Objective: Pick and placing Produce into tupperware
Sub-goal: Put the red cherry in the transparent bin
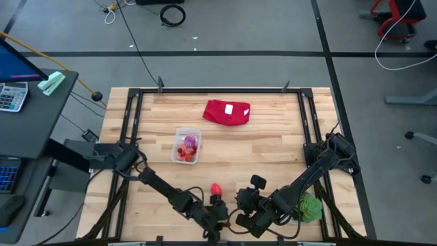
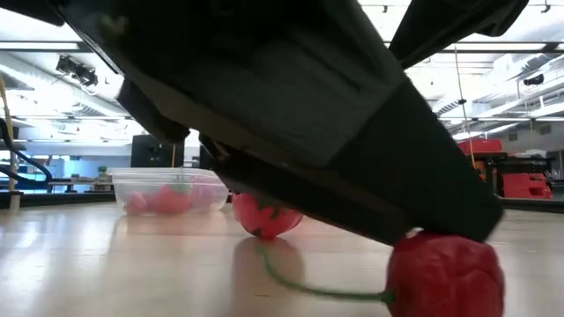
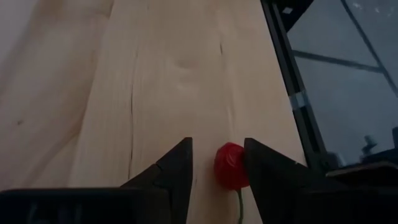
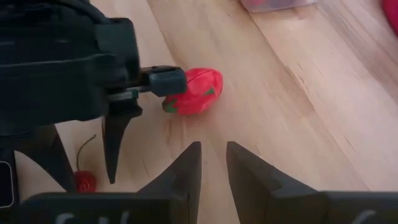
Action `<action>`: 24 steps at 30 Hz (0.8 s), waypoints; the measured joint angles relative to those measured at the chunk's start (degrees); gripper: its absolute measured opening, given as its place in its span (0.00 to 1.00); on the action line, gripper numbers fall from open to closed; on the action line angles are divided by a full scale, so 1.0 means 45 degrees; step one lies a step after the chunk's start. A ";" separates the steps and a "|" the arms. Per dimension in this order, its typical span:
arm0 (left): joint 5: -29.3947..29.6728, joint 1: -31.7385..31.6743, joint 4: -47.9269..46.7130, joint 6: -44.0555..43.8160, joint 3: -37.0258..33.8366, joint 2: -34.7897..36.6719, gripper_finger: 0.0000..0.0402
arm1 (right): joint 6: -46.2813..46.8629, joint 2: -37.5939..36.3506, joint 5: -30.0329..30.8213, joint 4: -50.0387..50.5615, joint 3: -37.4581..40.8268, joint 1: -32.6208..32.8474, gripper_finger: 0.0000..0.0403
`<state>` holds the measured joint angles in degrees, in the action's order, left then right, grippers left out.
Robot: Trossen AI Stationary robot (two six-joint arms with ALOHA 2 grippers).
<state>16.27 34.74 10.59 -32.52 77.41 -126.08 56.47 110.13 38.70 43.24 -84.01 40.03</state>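
Between the open left gripper's fingers, a small red cherry-like piece, ungripped.

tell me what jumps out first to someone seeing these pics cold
Both dark arms crowd the table's near edge, the left claw open around a small red stemmed piece lying on the wood, not yet lifted. A larger red oval piece lies just beyond it, with the right claw hovering nearby, holding nothing. Farther back sit the clear tupperware, already holding red, pink and purple bits, and a folded red cloth near the far edge.
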 joint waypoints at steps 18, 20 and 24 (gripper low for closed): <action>-0.0196 0.0617 0.0215 -0.0383 -0.0054 -0.0186 0.36 | -0.0024 0.0000 0.0005 0.0004 0.0000 0.0000 0.21; -0.0202 0.0622 0.0212 -0.0390 -0.0054 -0.0181 0.35 | -0.0024 0.0000 0.0005 0.0005 0.0000 0.0000 0.21; -0.0228 0.0561 0.0209 -0.0401 -0.0054 -0.0176 0.32 | -0.0024 0.0000 0.0005 0.0001 0.0000 0.0000 0.21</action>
<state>15.25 37.27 11.53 -34.32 77.17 -126.87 56.36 110.13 38.72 43.25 -84.01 40.03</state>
